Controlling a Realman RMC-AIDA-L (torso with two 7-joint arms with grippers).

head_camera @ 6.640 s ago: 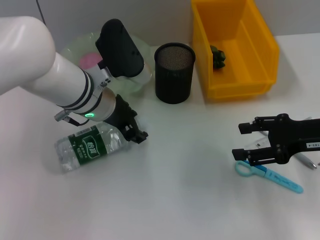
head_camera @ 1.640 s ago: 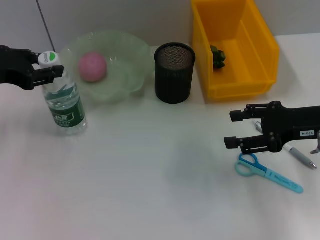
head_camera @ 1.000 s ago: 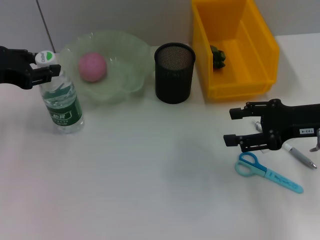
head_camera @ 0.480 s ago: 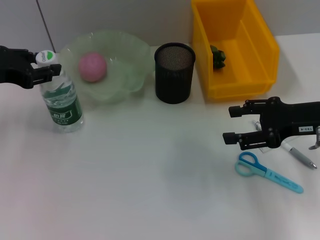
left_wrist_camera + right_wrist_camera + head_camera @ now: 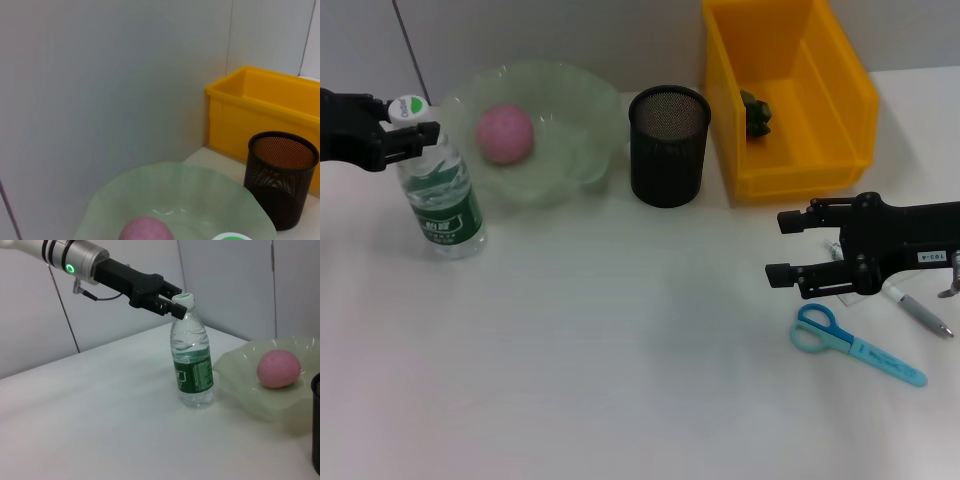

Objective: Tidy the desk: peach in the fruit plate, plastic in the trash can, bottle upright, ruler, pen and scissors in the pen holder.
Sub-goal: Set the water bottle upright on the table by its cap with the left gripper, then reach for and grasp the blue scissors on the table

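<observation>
**Bottle standing, left gripper at its cap; right gripper spread above the scissors**

I see a white desk (image 5: 620, 380) backed by a grey panelled wall (image 5: 100, 75). One yellow bin (image 5: 790, 90) sits at the far right, a crumpled green bit of plastic (image 5: 756, 112) inside it. One pale green fruit plate (image 5: 570, 150) sits far left, holding one pink peach (image 5: 504, 133). One black mesh pen holder (image 5: 668, 145) stands between plate and bin.

One bottle (image 5: 438, 185) stands upright just beside the plate, green label, white cap with green top. My left gripper (image 5: 408, 133) is at the cap, fingers close on either side of it; the right wrist view shows the fingertips (image 5: 167, 302) against the cap, so I call it pinching the bottle's cap.

My right gripper (image 5: 782, 247) hangs at the right, low over the desk, fingers spread wide, holding nothing. One pair of blue scissors (image 5: 855, 344) lies flat just in front of it, apart from the fingers. One pen (image 5: 920, 315) lies beside the scissors, partly hidden under the arm. A pale strip under the gripper could be the ruler; I can't tell.
</observation>
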